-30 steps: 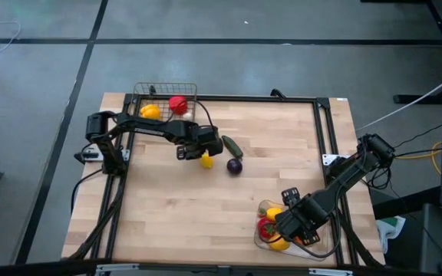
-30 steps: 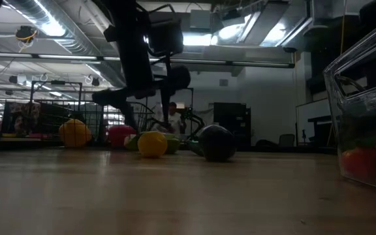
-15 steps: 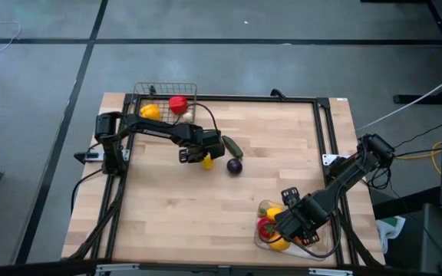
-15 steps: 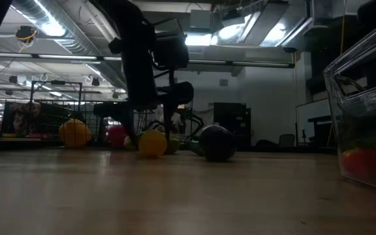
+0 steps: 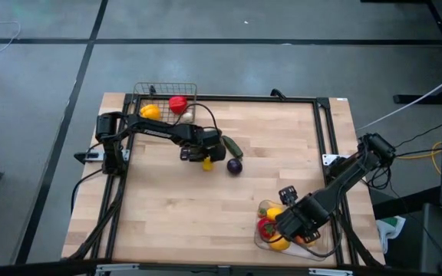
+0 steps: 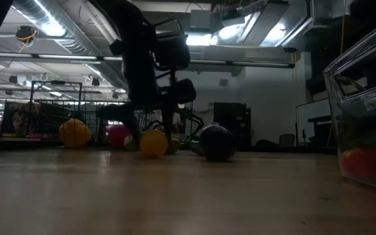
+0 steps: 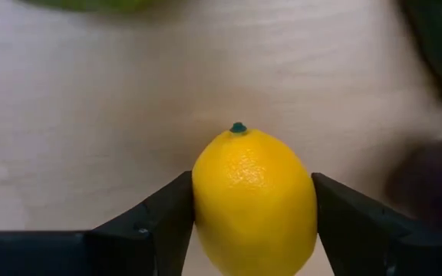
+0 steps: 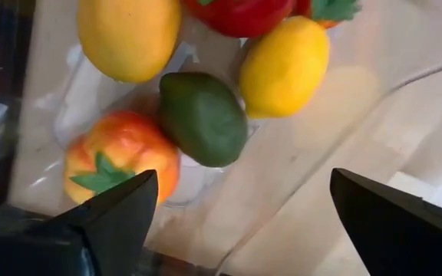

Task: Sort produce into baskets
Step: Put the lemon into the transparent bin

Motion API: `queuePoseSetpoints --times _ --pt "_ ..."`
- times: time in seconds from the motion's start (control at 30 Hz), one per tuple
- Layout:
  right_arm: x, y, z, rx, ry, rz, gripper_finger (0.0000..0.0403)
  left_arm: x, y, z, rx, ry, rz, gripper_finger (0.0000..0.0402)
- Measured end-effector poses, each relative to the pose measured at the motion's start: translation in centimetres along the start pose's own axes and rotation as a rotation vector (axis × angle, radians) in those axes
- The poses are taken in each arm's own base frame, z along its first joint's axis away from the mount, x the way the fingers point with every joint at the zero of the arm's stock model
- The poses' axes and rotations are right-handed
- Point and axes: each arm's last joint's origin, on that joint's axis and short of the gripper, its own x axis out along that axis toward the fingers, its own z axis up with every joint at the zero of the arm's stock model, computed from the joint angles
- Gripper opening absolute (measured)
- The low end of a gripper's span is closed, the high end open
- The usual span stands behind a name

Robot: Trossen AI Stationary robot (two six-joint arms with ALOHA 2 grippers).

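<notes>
Left gripper sits low over the pale wooden table, a little in front of the square dark wire-mesh basket. Its 2 dark fingers bracket the small yellow lemon with a green stem nub; both pads appear to touch the peel. Judgement: a grasp closing on the lemon, which rests on the wood, not yet lifted.

Right gripper hangs above the clear rounded-corner plastic tray at the table's near right corner, fingers spread wide, holding nothing.

Sorted so far, as far as visible:
- Wire basket: 1 orange-yellow round piece, 1 red piece and 1 small white piece.
- Clear tray, by the right wrist view: 1 large yellow-orange fruit, 1 second yellow lemon, 1 dark green oval fruit, 1 orange-red piece with green leaves, and 1 red piece at the frame edge.

Still loose on the table: the lemon in the left fingers, 1 dark green elongated vegetable just beside that gripper, 1 lighter green piece, and 1 dark purple round piece near it.

Judgement: task well over halfway; about 4 items remain, 1 of them now in hand. Which container each belongs in cannot be told.
</notes>
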Motion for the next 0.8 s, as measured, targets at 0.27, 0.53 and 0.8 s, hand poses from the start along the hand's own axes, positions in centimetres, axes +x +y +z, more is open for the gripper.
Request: queuePoseSetpoints --times 0.27,0.53,0.8 --pt "-4.3 -1.4 -2.7 0.008 -0.192 -0.199 0.0381 -0.1 -1.8 -0.6 0.181 0.058 -0.191 0.0226" --pt "-8.4 -3.1 -5.8 0.073 -0.439 -0.49 0.0381 -1.5 -5.4 -2.7 0.412 0.124 -0.605 0.0223" --pt "-8.1 -3.1 -4.9 0.089 -0.477 -0.553 0.0381 -3.4 -7.9 -5.5 0.547 0.085 -0.922 0.0226"
